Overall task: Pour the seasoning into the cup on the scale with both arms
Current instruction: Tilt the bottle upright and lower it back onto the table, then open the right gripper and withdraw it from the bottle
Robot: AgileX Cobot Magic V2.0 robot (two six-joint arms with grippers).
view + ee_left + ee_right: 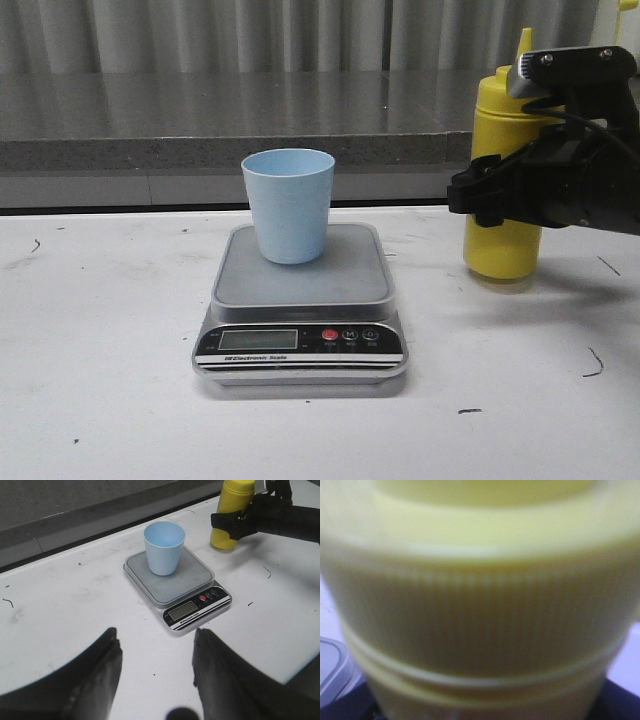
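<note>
The light blue cup [289,205] stands upright on the back part of the silver-grey scale [300,285] at the table's middle. The yellow seasoning bottle [500,245] is held upright just above the table to the right of the scale, apart from it. My right gripper [490,195] is closed around the bottle's middle from the right. The bottle [480,605] fills the right wrist view and hides the fingers there. My left gripper [156,655] is open and empty, held above the table in front of the scale [192,577] and the cup [164,547]. It is out of the front view.
A grey stone ledge [200,120] runs along the back of the white table [100,350], with a corrugated wall behind it. A corner of the scale [330,665] shows beside the bottle in the right wrist view.
</note>
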